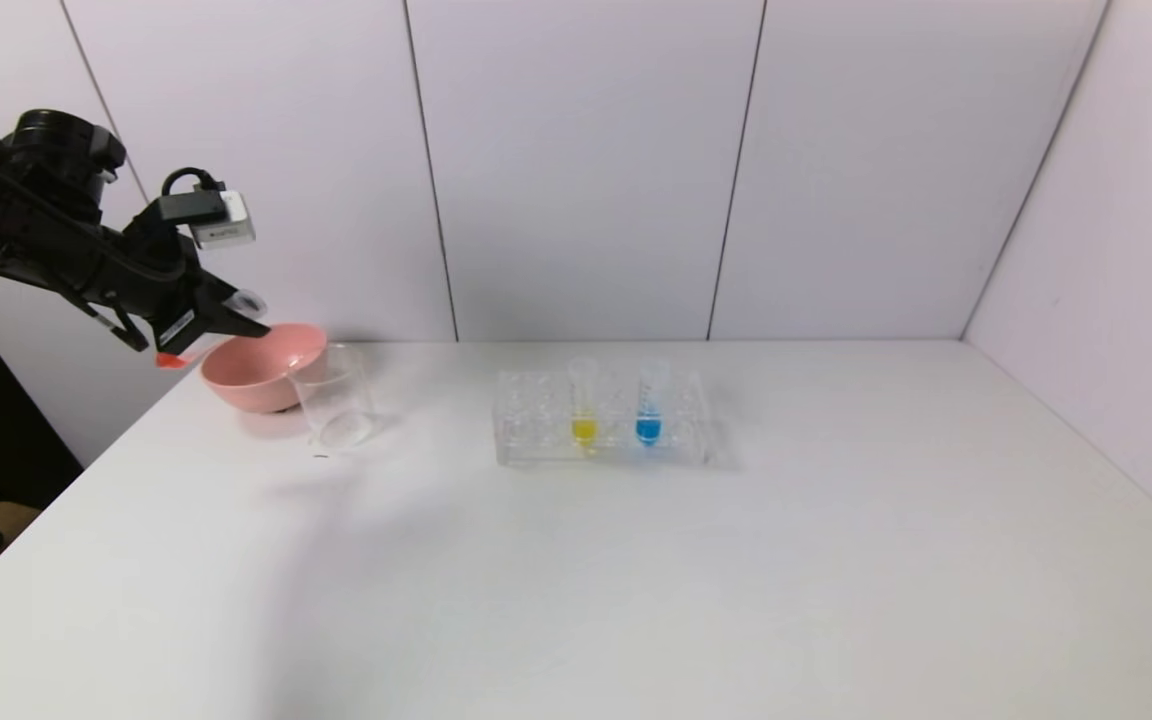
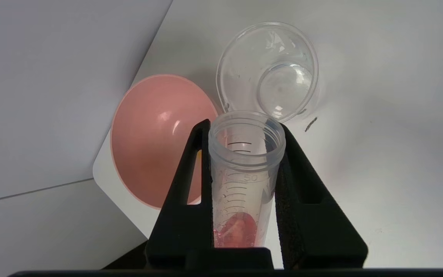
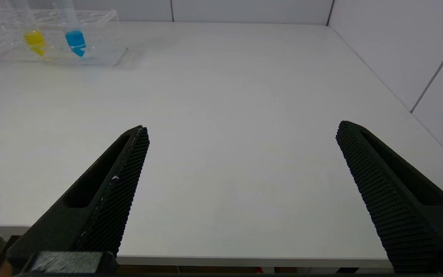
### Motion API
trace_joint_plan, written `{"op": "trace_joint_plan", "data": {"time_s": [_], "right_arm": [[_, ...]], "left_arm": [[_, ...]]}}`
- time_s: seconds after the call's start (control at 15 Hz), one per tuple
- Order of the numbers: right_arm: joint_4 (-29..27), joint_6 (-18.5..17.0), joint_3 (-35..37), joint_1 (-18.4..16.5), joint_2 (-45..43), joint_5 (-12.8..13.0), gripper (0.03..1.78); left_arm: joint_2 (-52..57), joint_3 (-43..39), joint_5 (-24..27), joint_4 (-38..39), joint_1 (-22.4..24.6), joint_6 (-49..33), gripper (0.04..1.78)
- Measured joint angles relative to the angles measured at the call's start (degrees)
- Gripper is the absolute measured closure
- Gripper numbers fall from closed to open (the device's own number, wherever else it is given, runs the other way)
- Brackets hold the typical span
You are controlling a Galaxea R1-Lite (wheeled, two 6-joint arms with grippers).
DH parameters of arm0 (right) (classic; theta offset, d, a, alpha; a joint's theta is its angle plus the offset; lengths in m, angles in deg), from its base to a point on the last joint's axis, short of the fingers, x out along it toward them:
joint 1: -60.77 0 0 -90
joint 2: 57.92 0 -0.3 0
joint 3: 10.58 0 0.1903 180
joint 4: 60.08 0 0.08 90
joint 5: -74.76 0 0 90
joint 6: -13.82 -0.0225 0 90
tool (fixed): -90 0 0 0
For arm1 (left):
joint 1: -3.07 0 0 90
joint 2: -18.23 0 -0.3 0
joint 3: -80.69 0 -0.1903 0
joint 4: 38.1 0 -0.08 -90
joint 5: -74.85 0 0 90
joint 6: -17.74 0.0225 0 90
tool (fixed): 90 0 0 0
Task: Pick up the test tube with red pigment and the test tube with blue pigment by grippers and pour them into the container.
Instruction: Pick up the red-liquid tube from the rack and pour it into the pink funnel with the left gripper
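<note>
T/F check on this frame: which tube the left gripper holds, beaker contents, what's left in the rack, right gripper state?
1. The left gripper is shut on the test tube with red pigment. True.
2. The container already holds red liquid. False: it looks empty.
3. The test tube with blue pigment stands in the tube rack beside the yellow tube. True.
4. The right gripper grips the blue tube. False: it is open, over bare table.
</note>
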Motion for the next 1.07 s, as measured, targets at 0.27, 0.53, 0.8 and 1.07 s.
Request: {"op": "trace_joint_plan", "data": {"time_s": [0.27,0.53,0.8,1.07], "right_arm": [[0.0,0.0,0.0,0.0,0.0,0.02,0.04],[0.0,0.0,0.0,0.0,0.0,0.0,0.04],[0.0,0.0,0.0,0.0,0.0,0.0,0.04],[0.0,0.02,0.0,0.0,0.0,0.0,0.04]], "left_arm": [[-0.44,0.16,-1.68,0.0,-0.59,0.0,1.36],[-1.18,0.33,-5.67,-0.02,-1.35,0.0,1.36],[-1.99,0.99,-8.62,0.37,-2.82,-0.15,1.36],[-2.65,1.24,-10.33,0.76,-3.84,-0.48,1.36]]}}
